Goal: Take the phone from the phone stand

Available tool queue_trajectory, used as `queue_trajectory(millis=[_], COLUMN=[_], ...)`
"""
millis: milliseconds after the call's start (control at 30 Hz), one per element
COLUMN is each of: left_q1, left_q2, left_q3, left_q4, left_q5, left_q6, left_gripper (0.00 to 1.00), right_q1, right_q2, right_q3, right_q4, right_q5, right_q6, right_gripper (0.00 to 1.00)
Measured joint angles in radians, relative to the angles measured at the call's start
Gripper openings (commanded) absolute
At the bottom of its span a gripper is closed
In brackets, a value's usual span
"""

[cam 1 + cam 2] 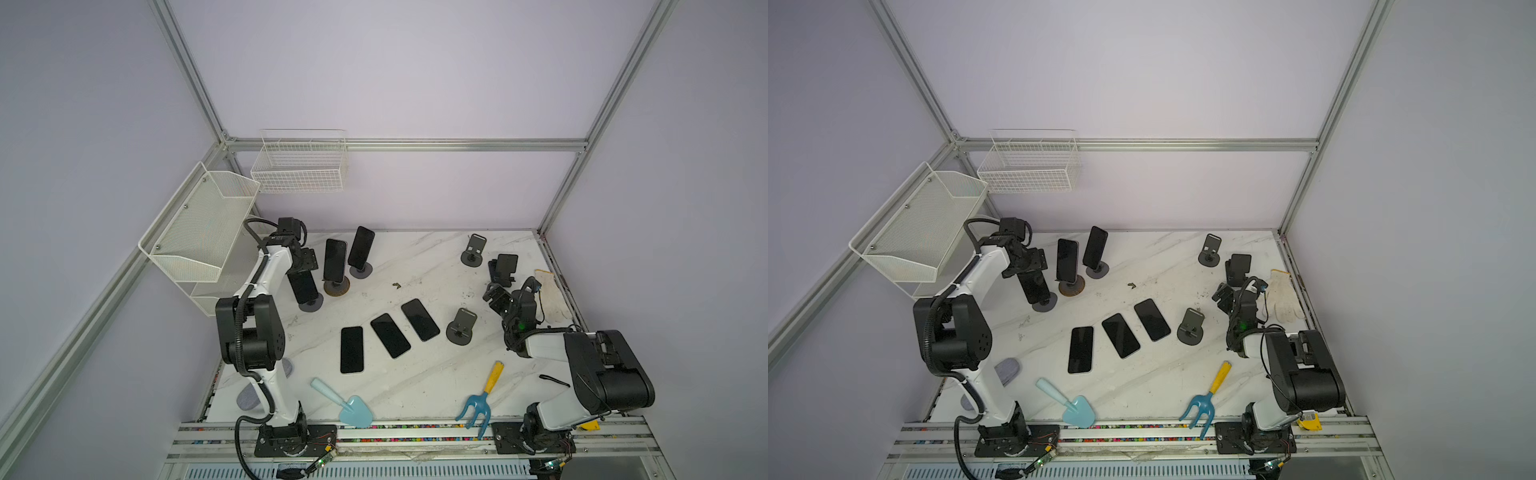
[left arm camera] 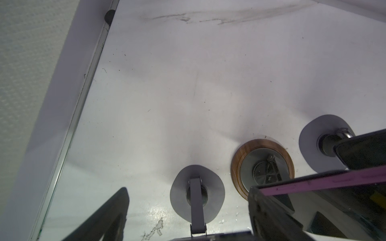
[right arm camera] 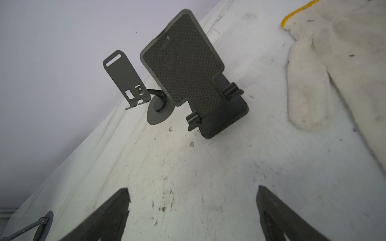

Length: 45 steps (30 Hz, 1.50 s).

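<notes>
While the left claw point(image 1: 300, 275) sits over the upper edge of the phone point(image 1: 304, 291), the phone leans upright in its phone stand point(image 1: 312, 305). This is the one with the grey round base at the far left of the counter point(image 1: 415, 376), and the phone is not lifted out yet. From the left wrist view we see the fingers point(image 2: 113, 215) apart, one on each side of the stand's arm, but we cannot tell if they press the phone's sides. Just to the right are two more phones point(image 1: 335, 259), one on a wood-rimmed stand point(image 1: 336, 287) and one on a grey stand point(image 1: 360, 271). Three phones point(image 1: 390, 335) lie flat in the middle of the counter. The right claw point(image 3: 192, 188) is spread wide with nothing between its fingers, near an empty black stand point(image 3: 183, 68) and a white glove point(image 3: 313, 83).
</notes>
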Motion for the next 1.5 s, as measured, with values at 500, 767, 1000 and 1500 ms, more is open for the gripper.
queue_trajectory(millis=[500,767,1000,1500], left_q1=[0.000,0.000,0.000,0.002], left_q2=[0.029,0.029,0.027,-0.132], left_q3=[0.040,0.042,0.044,0.044], left_q4=[-0.097,-0.116,-0.130,-0.167], left_q5=[0.037,0.042,0.045,0.093], left_q6=[-0.060,-0.061,-0.059,-0.031], left_gripper=[0.70,0.70,0.69,0.67], right_q1=[0.006,0.009,0.012,0.021], right_q2=[0.008,0.014,0.015,0.019], right_q3=[0.013,0.015,0.019,0.032], right_q4=[-0.012,-0.023,-0.024,-0.047], right_q5=[0.016,0.018,0.019,0.026], right_q6=[-0.002,-0.003,-0.003,-0.004], right_gripper=[0.96,0.96,0.96,0.96])
